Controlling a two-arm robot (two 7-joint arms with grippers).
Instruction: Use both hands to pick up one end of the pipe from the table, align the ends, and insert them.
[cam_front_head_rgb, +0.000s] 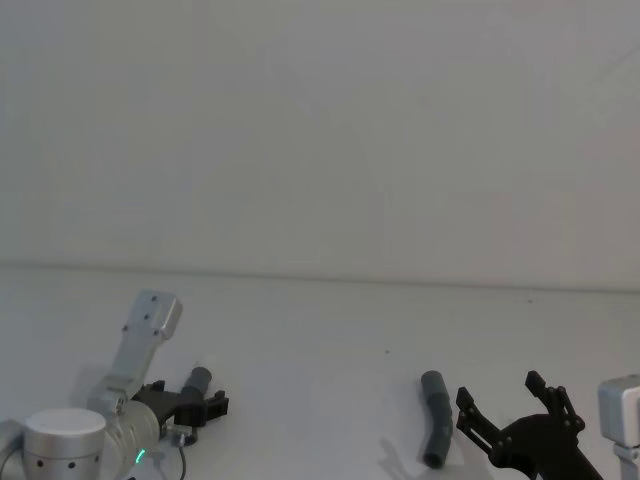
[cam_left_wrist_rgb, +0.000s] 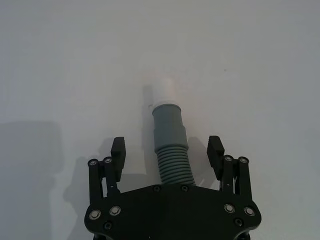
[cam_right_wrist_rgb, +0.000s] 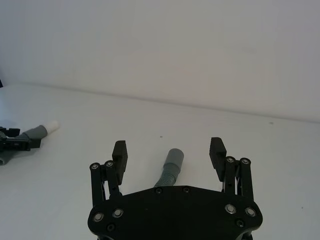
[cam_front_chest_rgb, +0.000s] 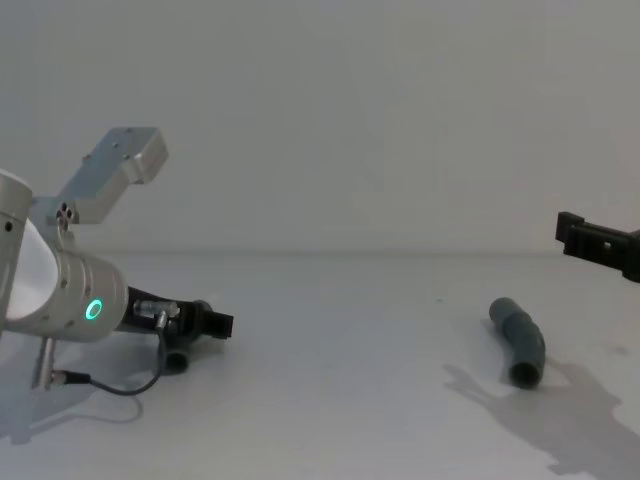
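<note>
One ribbed hose piece (cam_left_wrist_rgb: 170, 131) lies at the left of the table (cam_front_head_rgb: 320, 340), its white plug tip (cam_left_wrist_rgb: 162, 92) poking out past the fingertips. The left gripper (cam_left_wrist_rgb: 166, 148) is down low around it, fingers spread wide either side, not touching. Well apart to the right lies the second piece (cam_front_chest_rgb: 520, 342), socket mouth (cam_front_chest_rgb: 524, 376) facing the robot. The right gripper (cam_right_wrist_rgb: 168, 149) hovers above it, fingers apart too.

Matt plastic throughout, on a matt worktop (cam_front_head_rgb: 320, 340).
The grey pipe (cam_left_wrist_rgb: 170, 160) looks dull plastic, ribbed mid-length, its white plug tip (cam_left_wrist_rgb: 162, 92) smooth. The left end effector (cam_left_wrist_rgb: 167, 146) and right end effector (cam_right_wrist_rgb: 169, 150) are matt black plastic with shiny metal screws (cam_left_wrist_rgb: 115, 210).
</note>
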